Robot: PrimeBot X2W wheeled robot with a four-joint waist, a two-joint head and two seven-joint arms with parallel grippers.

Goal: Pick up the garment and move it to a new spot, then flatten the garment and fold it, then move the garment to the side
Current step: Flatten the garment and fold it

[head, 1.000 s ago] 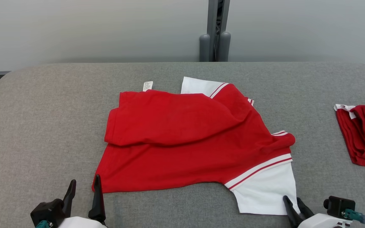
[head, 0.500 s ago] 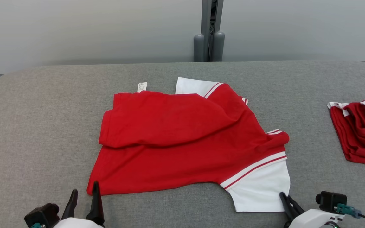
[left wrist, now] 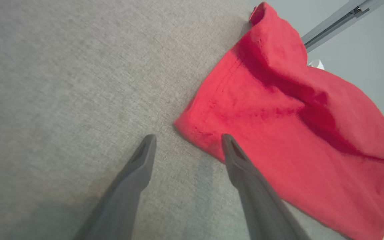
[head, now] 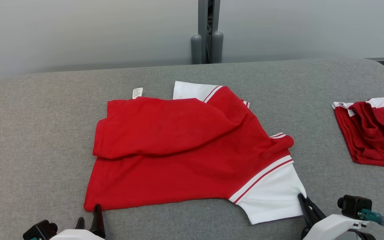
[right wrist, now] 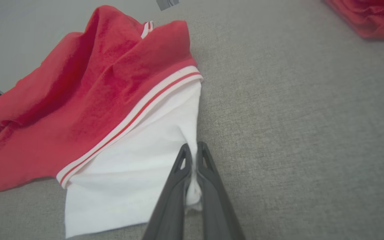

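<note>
Found the red garment (head: pixel 185 153) lying across the middle of the grey desk (head: pixel 38 133), loosely spread, with its upper layer folded over in a broad rumpled flap and a small care label (head: pixel 137 92) sticking out at the far edge. Saw a white sleeve (head: pixel 272 200) with red-and-white striped trim at the near right corner, and another white patch poking out at the far side. Caught the right tool (right wrist: pixel 193 145) pressed together on the right-hand edge of that near sleeve, pinching a fold of white cloth between its dark fingers and pulling it into a small ridge at the tips. Found the left tool (left wrist: pixel 188 136) spread wide at the near left hem corner of the garment, with one finger over the red edge and the other over bare desk, clamping nothing; could not tell whether the tips touched the cloth. Noted a heap of red and white cloth (head: pixel 368 133) bunched well apart at the right side of the desk, and a grey post (head: pixel 207 33) standing against the pale wall behind
</note>
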